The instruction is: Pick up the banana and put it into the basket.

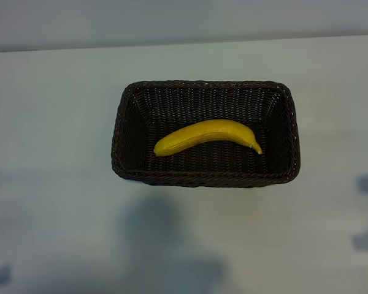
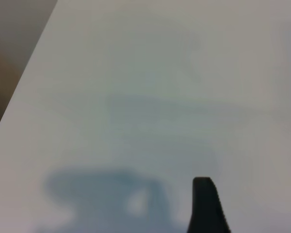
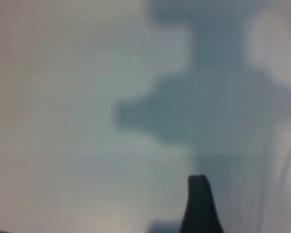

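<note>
One banana (image 1: 208, 136) lying flat inside basket (image 1: 124, 116), w/ nothing else.

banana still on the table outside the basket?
No. In the exterior view the banana lies inside the basket, on its woven floor.

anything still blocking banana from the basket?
Nothing visible. The banana already lies inside the basket, on its floor, stem tip toward the right arm's side. Neither gripper is near it; each wrist view shows only bare table.
</note>
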Controlling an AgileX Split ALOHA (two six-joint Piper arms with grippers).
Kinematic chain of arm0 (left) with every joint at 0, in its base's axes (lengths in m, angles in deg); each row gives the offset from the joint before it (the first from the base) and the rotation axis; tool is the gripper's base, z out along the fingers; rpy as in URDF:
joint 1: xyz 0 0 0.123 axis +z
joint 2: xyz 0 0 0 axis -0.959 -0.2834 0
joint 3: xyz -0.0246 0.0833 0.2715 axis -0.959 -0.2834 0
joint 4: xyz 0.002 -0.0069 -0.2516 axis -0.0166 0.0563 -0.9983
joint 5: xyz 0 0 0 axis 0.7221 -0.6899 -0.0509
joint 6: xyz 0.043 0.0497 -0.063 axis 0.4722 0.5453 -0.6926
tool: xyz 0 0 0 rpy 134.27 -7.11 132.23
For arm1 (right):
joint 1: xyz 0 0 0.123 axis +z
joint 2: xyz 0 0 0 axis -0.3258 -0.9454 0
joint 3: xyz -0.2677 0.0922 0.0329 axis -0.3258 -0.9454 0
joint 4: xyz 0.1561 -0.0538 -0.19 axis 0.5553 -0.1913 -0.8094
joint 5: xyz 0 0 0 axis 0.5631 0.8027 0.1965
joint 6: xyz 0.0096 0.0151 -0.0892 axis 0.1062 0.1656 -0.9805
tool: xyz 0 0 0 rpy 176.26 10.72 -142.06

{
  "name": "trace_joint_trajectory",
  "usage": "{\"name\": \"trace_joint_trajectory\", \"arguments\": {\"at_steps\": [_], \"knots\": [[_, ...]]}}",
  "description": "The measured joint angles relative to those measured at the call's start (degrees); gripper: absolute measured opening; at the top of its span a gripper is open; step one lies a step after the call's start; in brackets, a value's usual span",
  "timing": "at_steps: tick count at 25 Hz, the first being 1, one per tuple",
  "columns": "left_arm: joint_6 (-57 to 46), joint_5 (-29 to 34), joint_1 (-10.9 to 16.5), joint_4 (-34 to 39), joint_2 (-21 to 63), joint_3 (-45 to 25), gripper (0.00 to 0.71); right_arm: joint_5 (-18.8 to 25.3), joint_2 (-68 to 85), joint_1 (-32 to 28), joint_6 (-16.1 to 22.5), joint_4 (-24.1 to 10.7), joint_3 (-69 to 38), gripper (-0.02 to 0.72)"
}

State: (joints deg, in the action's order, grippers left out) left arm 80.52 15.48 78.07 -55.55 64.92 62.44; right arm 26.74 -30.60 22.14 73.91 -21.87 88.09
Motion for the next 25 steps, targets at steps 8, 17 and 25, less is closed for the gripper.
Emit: {"name": "trace_joint_trajectory", "arguments": {"at_steps": [8,17,25], "knots": [[0.0,0.0,0.0,0.0,0.0,0.0,0.483,-0.02,14.16,-7.38,0.0,-0.06,0.0,0.506],[0.0,0.0,0.0,0.0,0.0,0.0,0.483,0.1,29.75,-7.5,0.0,-0.06,0.0,0.505],[0.06,0.0,0.0,0.0,0.0,0.0,0.483,0.1,29.8,-8.08,0.0,-0.11,-0.05,0.505]]}}
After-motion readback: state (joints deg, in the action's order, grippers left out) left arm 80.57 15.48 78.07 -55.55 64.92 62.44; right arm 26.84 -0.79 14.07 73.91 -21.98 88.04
